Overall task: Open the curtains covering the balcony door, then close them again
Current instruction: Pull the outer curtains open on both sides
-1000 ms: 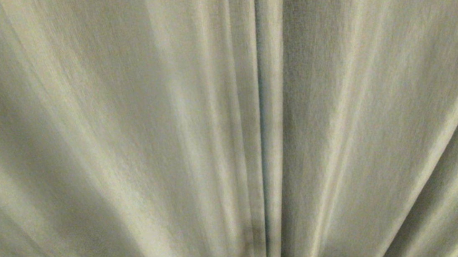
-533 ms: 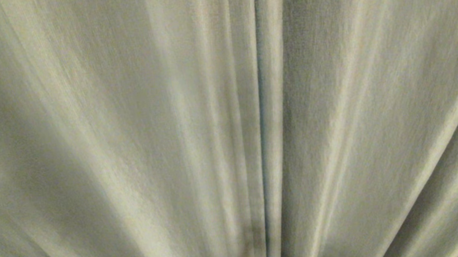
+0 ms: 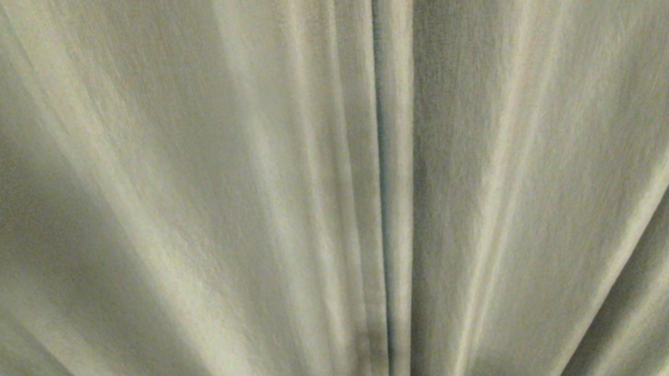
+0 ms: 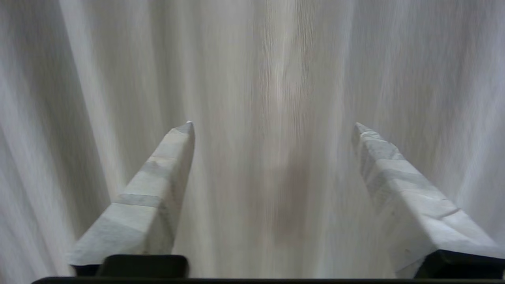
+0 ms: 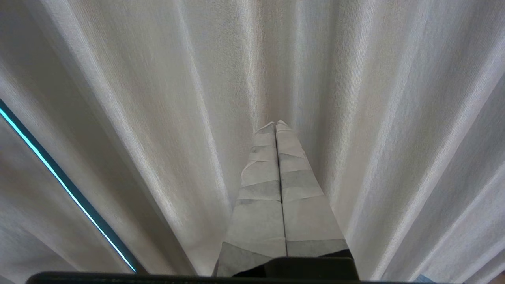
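Thick beige-grey curtains [image 3: 190, 214] fill the whole head view, hanging in long pleats that fan outward toward the lower edge. Two panels meet at a narrow dark seam just right of centre, running the full height of that view. A faint darker smudge marks the fabric low down beside the seam. Neither arm shows in the head view.

In the left wrist view, the left hand [image 4: 272, 126] faces the curtains straight on. Its two pale, tape-wrapped fingers [image 4: 158, 189] stand wide apart with nothing between them, and pleated fabric fills the space ahead of the fingertips. Whether the tips touch the cloth cannot be told.

In the right wrist view, the right hand [image 5: 276, 125] also points at the curtains. Its two wrapped fingers are pressed together along their full length, gripping nothing. Pleats spread out ahead of it and to both sides. Off to one side of this hand, a thin bright teal line [image 5: 63, 185] shows in a slanted gap between two folds.

The balcony door is fully covered by the curtains.
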